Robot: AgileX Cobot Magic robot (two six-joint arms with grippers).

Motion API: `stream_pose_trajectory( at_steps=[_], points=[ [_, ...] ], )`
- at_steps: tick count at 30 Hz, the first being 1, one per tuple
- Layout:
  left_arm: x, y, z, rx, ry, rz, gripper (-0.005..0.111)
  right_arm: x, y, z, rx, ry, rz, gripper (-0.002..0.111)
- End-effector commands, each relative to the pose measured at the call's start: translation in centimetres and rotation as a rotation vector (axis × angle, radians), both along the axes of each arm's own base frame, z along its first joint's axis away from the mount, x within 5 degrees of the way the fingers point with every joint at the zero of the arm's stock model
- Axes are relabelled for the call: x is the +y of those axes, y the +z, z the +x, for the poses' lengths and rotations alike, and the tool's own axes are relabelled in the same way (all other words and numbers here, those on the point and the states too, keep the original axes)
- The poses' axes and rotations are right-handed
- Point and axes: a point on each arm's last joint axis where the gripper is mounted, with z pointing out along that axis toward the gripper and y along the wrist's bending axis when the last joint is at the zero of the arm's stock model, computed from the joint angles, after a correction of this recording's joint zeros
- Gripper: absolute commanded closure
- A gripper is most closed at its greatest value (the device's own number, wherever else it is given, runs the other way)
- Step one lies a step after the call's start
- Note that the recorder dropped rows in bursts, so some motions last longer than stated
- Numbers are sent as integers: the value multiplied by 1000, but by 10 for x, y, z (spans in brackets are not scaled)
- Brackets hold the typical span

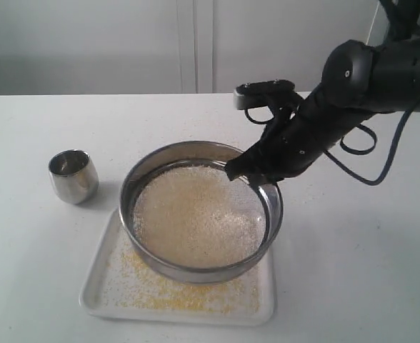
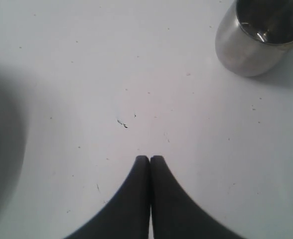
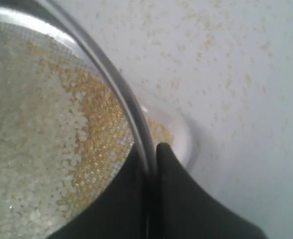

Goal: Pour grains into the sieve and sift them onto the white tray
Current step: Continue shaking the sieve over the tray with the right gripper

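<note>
While our right gripper (image 3: 152, 150) clamps the sieve (image 1: 190, 272), we sift.
We shake level over the white tray (image 1: 98, 291); left gripper (image 2: 150, 158) closed, empty.

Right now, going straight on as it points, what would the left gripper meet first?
The left gripper would likely meet only bare table; the steel cup sits off that line. Depth is unclear.

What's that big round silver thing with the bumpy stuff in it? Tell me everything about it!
It is a sieve: big, round and shallow, with a shiny steel wall and a fine grey mesh bottom. Whitish and yellow grains cover the mesh. The right claw pinches its rim on the far right side. It is over the white tray, where fine yellow grains lie. I cannot tell whether it rests on the tray or hangs just above.
</note>
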Motion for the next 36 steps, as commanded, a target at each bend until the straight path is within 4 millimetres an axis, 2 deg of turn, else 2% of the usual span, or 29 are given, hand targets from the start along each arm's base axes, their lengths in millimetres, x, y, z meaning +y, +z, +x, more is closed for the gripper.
stream_pose_trajectory(
  at_steps=[1,2,3,4,6,7,8,10,11,13,14,15,16,18,19,22,23,24,26,27,30,31,33,34,35,36],
  points=[
    [1,-1,-3,8,7,-2,107,8,6,-4,-70,118,-38,108],
    [1,-1,-3,8,7,-2,107,-1,6,6,-48,-130,35,108],
    [1,-1,-3,8,7,-2,107,-2,5,10,-15,-273,115,108],
    [1,-1,-3,8,7,-2,107,6,5,6,-16,-183,122,108],
    [1,-1,-3,8,7,-2,107,27,4,-15,-61,298,-4,108],
    [1,-1,-3,8,7,-2,107,26,2,-18,-59,364,-56,108],
    [1,-1,-3,8,7,-2,107,19,1,-11,-67,244,-86,108],
    [1,-1,-3,8,7,-2,107,2,2,6,-20,-216,32,108],
    [1,-1,-3,8,7,-2,107,4,4,8,-1,-300,106,108],
    [1,-1,-3,8,7,-2,107,28,8,-5,-33,0,85,108],
    [1,-1,-3,8,7,-2,107,37,8,-16,-73,291,-6,108],
    [1,-1,-3,8,7,-2,107,34,7,-17,-89,345,-63,108],
    [1,-1,-3,8,7,-2,107,28,7,-10,-83,198,-61,108],
    [1,-1,-3,8,7,-2,107,9,8,9,-34,-282,94,108],
    [1,-1,-3,8,7,-2,107,9,9,11,-35,-310,126,108],
    [1,-1,-3,8,7,-2,107,34,7,-13,-87,236,-30,108],
    [1,-1,-3,8,7,-2,107,30,5,-15,-78,281,-82,108],
    [1,-1,-3,8,7,-2,107,22,6,-7,-82,153,-80,108],
    [1,-1,-3,8,7,-2,107,4,7,12,-5,-345,137,108],
    [1,-1,-3,8,7,-2,107,8,8,11,-15,-328,170,108],
    [1,-1,-3,8,7,-2,107,41,7,-20,-47,271,51,108],
    [1,-1,-3,8,7,-2,107,40,5,-23,-56,353,-8,108],
    [1,-1,-3,8,7,-2,107,21,4,-4,-55,6,4,108],
    [1,-1,-3,8,7,-2,107,12,4,5,-25,-222,88,108],
    [1,-1,-3,8,7,-2,107,11,4,6,-16,-268,125,108],
    [1,-1,-3,8,7,-2,107,17,5,3,-30,-167,122,108]
  ],
)
